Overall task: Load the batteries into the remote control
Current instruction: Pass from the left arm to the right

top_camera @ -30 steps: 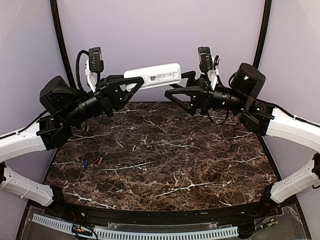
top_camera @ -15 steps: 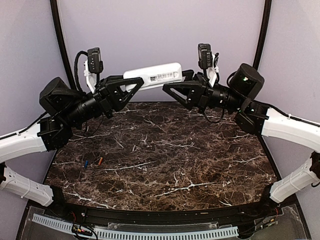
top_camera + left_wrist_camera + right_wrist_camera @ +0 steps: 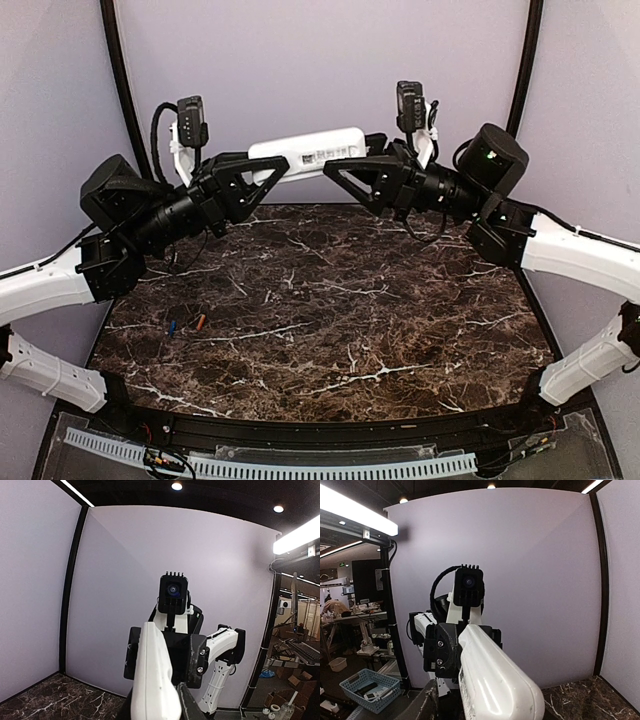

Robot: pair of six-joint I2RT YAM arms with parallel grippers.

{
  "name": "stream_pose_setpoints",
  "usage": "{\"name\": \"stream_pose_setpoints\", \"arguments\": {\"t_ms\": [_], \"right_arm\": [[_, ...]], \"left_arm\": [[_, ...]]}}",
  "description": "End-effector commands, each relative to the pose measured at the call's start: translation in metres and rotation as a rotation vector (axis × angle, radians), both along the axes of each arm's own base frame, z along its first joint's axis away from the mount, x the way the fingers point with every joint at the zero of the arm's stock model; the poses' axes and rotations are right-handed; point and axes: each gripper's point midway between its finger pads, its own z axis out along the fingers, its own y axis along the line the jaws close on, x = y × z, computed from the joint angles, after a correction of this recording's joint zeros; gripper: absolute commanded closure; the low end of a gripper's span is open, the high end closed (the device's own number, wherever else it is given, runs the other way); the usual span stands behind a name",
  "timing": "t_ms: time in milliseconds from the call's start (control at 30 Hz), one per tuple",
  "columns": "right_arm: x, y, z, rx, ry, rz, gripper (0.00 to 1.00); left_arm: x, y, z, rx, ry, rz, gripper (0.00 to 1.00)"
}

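The white remote control is held in the air over the table's far edge, lying roughly level, back side up. My left gripper is shut on its left end; in the left wrist view the remote runs up between my fingers. My right gripper is open, its jaws standing either side of the remote's right end, which shows in the lower middle of the right wrist view. The blue battery and the orange-red battery lie side by side on the table at the left.
The dark marble table has a black rim in front. Purple walls close in the back and sides. The arms' bases are at the near corners.
My right gripper has risen slightly and partly closed; its jaws now straddle the remote's right end. The left gripper and remote have hardly moved.
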Motion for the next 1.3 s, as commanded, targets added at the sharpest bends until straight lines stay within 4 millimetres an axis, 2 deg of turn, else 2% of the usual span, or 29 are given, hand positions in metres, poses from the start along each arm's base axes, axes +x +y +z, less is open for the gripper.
{"name": "stream_pose_setpoints", "arguments": {"t_ms": [0, 100, 167, 200, 333, 367, 400, 433, 467, 500, 533, 600, 633, 667, 700, 767, 867, 967, 1033, 1100, 1133, 1267], "right_arm": [[-0.003, 0.0, 0.013, 0.038, -0.018, 0.007, 0.58], [-0.006, 0.0, 0.015, 0.039, -0.022, 0.026, 0.72], [-0.007, 0.0, 0.016, 0.039, -0.026, 0.029, 0.9], [-0.007, -0.001, 0.016, 0.039, -0.029, 0.028, 0.95], [-0.006, -0.002, 0.013, 0.005, -0.03, 0.01, 0.97], [-0.005, -0.002, 0.012, -0.013, -0.022, 0.0, 1.0], [-0.002, -0.002, 0.007, -0.046, -0.002, -0.015, 1.0], [0.001, -0.003, 0.006, -0.067, 0.018, -0.039, 1.0], [0.006, -0.003, 0.004, -0.092, 0.04, -0.062, 1.0], [0.009, -0.004, 0.002, -0.114, 0.061, -0.081, 1.0], [0.012, -0.004, -0.001, -0.142, 0.085, -0.095, 1.0], [0.019, -0.005, -0.007, -0.19, 0.146, -0.134, 1.0], [0.023, -0.005, -0.012, -0.219, 0.183, -0.151, 1.0], [0.027, -0.004, -0.019, -0.247, 0.222, -0.166, 1.0], [0.03, -0.004, -0.026, -0.275, 0.257, -0.18, 1.0], [0.036, -0.005, -0.038, -0.322, 0.326, -0.209, 1.0], [0.041, -0.004, -0.056, -0.383, 0.416, -0.227, 1.0], [0.027, 0.002, -0.066, -0.429, 0.402, -0.142, 1.0], [-0.003, 0.003, -0.071, -0.477, 0.267, 0.0, 1.0], [-0.02, -0.004, -0.081, -0.531, 0.162, 0.056, 1.0], [-0.024, -0.007, -0.085, -0.553, 0.127, 0.067, 1.0], [-0.035, -0.015, -0.092, -0.631, 0.019, 0.123, 1.0]], "left_arm": [[-0.001, 0.002, 0.0, -0.008, -0.011, -0.001, 1.0], [0.0, 0.001, -0.004, 0.003, -0.005, -0.003, 1.0], [0.001, 0.0, -0.009, 0.011, 0.002, -0.001, 1.0], [0.001, 0.0, -0.011, 0.015, 0.004, 0.001, 1.0], [0.002, 0.005, -0.017, 0.049, -0.008, 0.038, 1.0], [0.005, 0.006, -0.024, 0.087, -0.018, 0.067, 0.97], [0.004, 0.011, -0.022, 0.097, -0.035, 0.088, 0.84], [0.009, 0.012, -0.031, 0.152, -0.064, 0.131, 0.74], [0.008, 0.017, -0.029, 0.167, -0.086, 0.155, 0.58], [0.013, 0.02, -0.039, 0.229, -0.114, 0.203, 0.5], [0.013, 0.025, -0.035, 0.247, -0.149, 0.232, 0.4], [0.018, 0.033, -0.046, 0.354, -0.21, 0.297, 0.29], [0.02, 0.037, -0.042, 0.387, -0.275, 0.339, 0.28], [0.02, 0.04, -0.049, 0.436, -0.291, 0.349, 0.24], [0.021, 0.043, -0.044, 0.467, -0.357, 0.382, 0.23], [0.019, 0.042, -0.051, 0.562, -0.452, 0.406, 0.2], [0.019, 0.033, -0.074, 0.743, -0.58, 0.465, 0.16], [0.02, 0.018, -0.095, 0.863, -0.657, 0.46, 0.14], [0.016, 0.015, -0.091, 0.827, -0.589, 0.436, 0.1], [0.003, 0.013, -0.083, 0.75, -0.475, 0.347, 0.07], [-0.01, 0.01, -0.083, 0.714, -0.409, 0.241, 0.06], [-0.045, 0.0, -0.095, 0.7, -0.248, -0.011, 0.09]]}}
